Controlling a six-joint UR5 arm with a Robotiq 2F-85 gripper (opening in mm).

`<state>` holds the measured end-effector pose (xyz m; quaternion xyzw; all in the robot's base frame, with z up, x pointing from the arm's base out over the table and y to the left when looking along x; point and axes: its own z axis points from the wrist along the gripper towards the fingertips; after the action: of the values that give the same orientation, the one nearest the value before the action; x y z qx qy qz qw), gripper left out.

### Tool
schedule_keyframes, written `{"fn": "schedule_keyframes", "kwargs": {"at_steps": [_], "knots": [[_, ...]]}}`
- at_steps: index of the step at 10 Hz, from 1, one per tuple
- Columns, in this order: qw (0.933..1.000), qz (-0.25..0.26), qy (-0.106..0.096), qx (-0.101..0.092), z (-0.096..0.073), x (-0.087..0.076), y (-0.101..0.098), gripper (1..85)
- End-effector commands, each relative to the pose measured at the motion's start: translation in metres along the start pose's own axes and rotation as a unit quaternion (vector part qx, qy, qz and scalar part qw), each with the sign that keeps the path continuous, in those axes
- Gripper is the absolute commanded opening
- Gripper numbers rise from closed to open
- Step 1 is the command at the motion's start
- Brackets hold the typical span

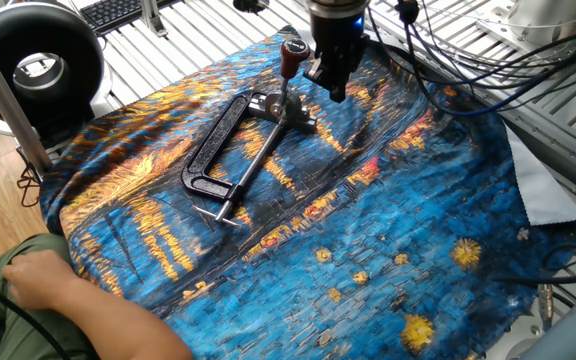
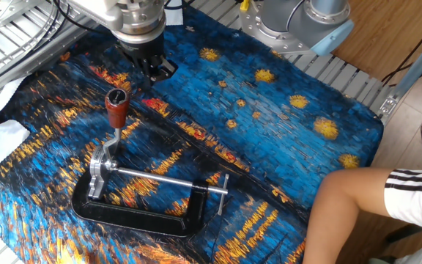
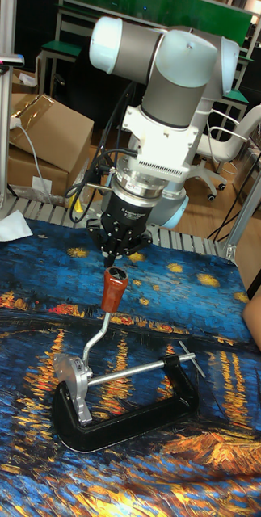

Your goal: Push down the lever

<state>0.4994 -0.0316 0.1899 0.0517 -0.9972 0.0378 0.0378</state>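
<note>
A black curved C-clamp (image 2: 134,215) lies flat on a blue and orange painted-pattern cloth (image 2: 269,139) spread over the worktop (image 1: 198,40), with its long thin steel rod (image 2: 163,178) running across the opening of the frame. At the silver head of the clamp (image 2: 96,176) a short thin metal lever with a reddish-brown rounded knob (image 2: 116,106) rises at a slant, the knob well above the cloth; in the tall fixed view the lever (image 3: 114,292) leans up and to the right from the head.

The black two-finger end effector (image 2: 152,70) on the silver and grey arm hangs just beyond the knob, tips pointing down. In the tall fixed view the end effector (image 3: 118,252) sits directly above the knob, very near it; whether they touch cannot be told. In one fixed view the end effector (image 1: 336,85) is beside the knob (image 1: 291,52), apart from it. The fingers look drawn close together with nothing between them, though the tips are too small to be certain

A person's hand (image 1: 53,280) rests at the cloth's edge, and a bare elbow (image 2: 357,202) shows at the same side
</note>
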Motion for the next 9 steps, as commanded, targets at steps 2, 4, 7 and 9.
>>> {"fn": "schedule_keyframes", "kwargs": {"at_steps": [2,4,7,9], "knots": [[0.9999,0.002,-0.008,-0.012,0.0029,-0.0037,0.0045,1.0],[0.9999,0.001,-0.010,-0.012,0.0032,-0.0035,0.0043,1.0],[0.9996,0.002,-0.020,-0.019,0.0046,-0.0071,0.0068,1.0],[0.9997,-0.005,-0.019,-0.015,0.0050,-0.0066,0.0046,1.0]]}}
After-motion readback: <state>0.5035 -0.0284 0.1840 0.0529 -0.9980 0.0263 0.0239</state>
